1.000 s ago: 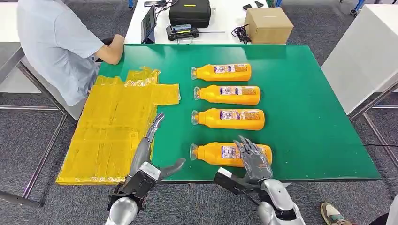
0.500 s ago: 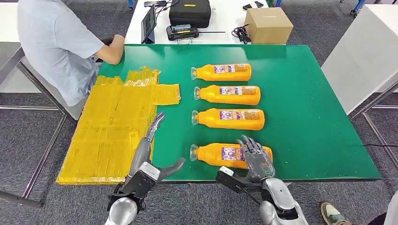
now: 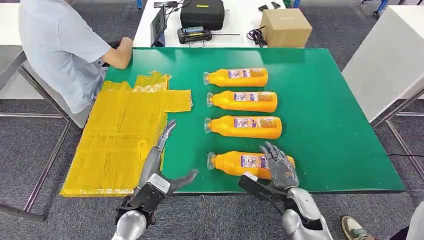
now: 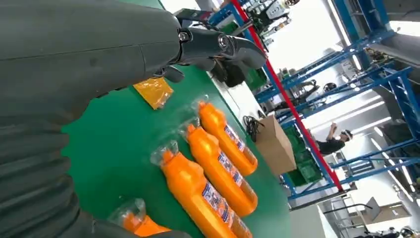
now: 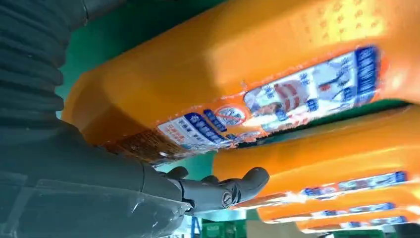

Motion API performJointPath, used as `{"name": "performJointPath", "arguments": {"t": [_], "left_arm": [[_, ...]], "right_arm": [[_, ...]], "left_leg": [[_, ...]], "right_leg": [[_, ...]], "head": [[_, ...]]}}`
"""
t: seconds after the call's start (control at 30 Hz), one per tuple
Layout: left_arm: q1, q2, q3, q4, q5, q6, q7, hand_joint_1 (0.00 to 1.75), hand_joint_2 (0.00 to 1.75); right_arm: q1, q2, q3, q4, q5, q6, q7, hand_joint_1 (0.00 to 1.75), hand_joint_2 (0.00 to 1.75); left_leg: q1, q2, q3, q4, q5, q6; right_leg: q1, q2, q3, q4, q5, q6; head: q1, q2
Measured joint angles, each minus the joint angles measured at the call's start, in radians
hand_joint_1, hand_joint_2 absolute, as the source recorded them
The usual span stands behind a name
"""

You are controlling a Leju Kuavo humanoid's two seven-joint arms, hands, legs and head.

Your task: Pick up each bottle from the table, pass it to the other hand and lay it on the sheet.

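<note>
Four orange bottles lie on their sides in a column on the green table (image 3: pixel 330 125), caps to the left. The nearest bottle (image 3: pixel 235 163) (image 5: pixel 237 74) has my right hand (image 3: pixel 280 170) (image 5: pixel 74 183) around its base end, fingers (image 5: pixel 223 191) draped over its far side. The other three bottles (image 3: pixel 245 127) (image 3: pixel 245 101) (image 3: pixel 237 77) lie untouched beyond it. The yellow sheet (image 3: pixel 120 135) covers the table's left part and carries no bottle. My left hand (image 3: pixel 159 167) (image 4: pixel 99 54) hovers open at the sheet's near right edge, fingers stretched forward.
A person in a grey shirt (image 3: pixel 60 45) sits at the table's far left corner, an arm resting by the sheet. A white table behind holds a black case (image 3: pixel 202 12) and a cardboard box (image 3: pixel 286 26). Bare green surface lies right of the bottles.
My right hand has shifted a little to the right, and the nearest bottle has slid right with it. The left hand and the other bottles have stayed put.
</note>
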Motion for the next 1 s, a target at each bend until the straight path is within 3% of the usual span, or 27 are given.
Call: {"name": "performJointPath", "arguments": {"t": [0.03, 0.07, 0.1, 0.4, 0.5, 0.53, 1.0], "left_arm": [[-0.001, 0.002, -0.003, 0.0, 0.002, 0.0, -0.001, 0.0, 1.75], [-0.002, 0.002, -0.006, 0.0, 0.005, 0.0, -0.002, 0.0, 1.75], [-0.004, 0.002, -0.008, 0.002, 0.008, -0.002, -0.005, 0.0, 1.75], [-0.011, 0.005, -0.02, 0.008, 0.018, -0.005, -0.013, 0.0, 1.75], [-0.014, 0.005, -0.021, 0.013, 0.018, -0.005, -0.015, 0.0, 1.75], [-0.016, 0.005, -0.022, 0.015, 0.02, -0.006, -0.017, 0.0, 1.75], [-0.027, 0.005, -0.03, 0.028, 0.037, -0.009, -0.025, 0.0, 1.75]], "right_arm": [[-0.003, -0.001, -0.005, 0.005, -0.001, 0.0, -0.002, 0.0, 1.75], [-0.006, -0.001, -0.009, 0.011, -0.001, 0.0, -0.005, 0.7, 1.75], [-0.008, -0.002, -0.011, 0.016, -0.004, 0.003, -0.01, 1.75, 1.75], [-0.014, -0.045, -0.01, 0.037, -0.039, 0.018, -0.042, 1.75, 1.75], [-0.013, -0.056, -0.009, 0.038, -0.053, 0.02, -0.044, 1.75, 1.75], [-0.008, -0.061, -0.008, 0.038, -0.059, 0.028, -0.044, 1.75, 1.75], [0.0, -0.092, 0.005, 0.035, -0.107, 0.035, -0.048, 1.75, 1.75]], "left_leg": [[0.0, 0.0, 0.001, 0.0, 0.0, 0.0], [0.0, 0.0, 0.001, 0.0, 0.0, 0.0], [0.0, 0.0, 0.002, 0.0, 0.0, 0.0], [0.0, -0.001, 0.011, 0.0, -0.002, 0.002], [0.0, 0.0, 0.011, 0.0, -0.002, 0.002], [0.0, 0.0, 0.011, 0.0, -0.002, 0.002], [0.0, 0.0, 0.012, 0.0, -0.002, 0.003]], "right_leg": [[0.0, 0.0, 0.001, 0.0, 0.0, 0.0], [0.0, 0.0, 0.001, 0.0, 0.0, 0.0], [0.0, 0.0, 0.001, 0.0, 0.0, 0.0], [0.0, 0.0, 0.001, -0.002, -0.002, 0.001], [0.0, 0.0, 0.003, -0.002, -0.002, 0.001], [0.0, 0.0, 0.011, -0.002, -0.002, 0.002], [0.0, 0.0, 0.012, -0.002, -0.001, 0.001]], "head": [[0.0, 0.0], [0.0, 0.0], [0.0, 0.0], [0.0, 0.0], [0.0, 0.0], [0.0, 0.0], [0.0, 0.0]]}}
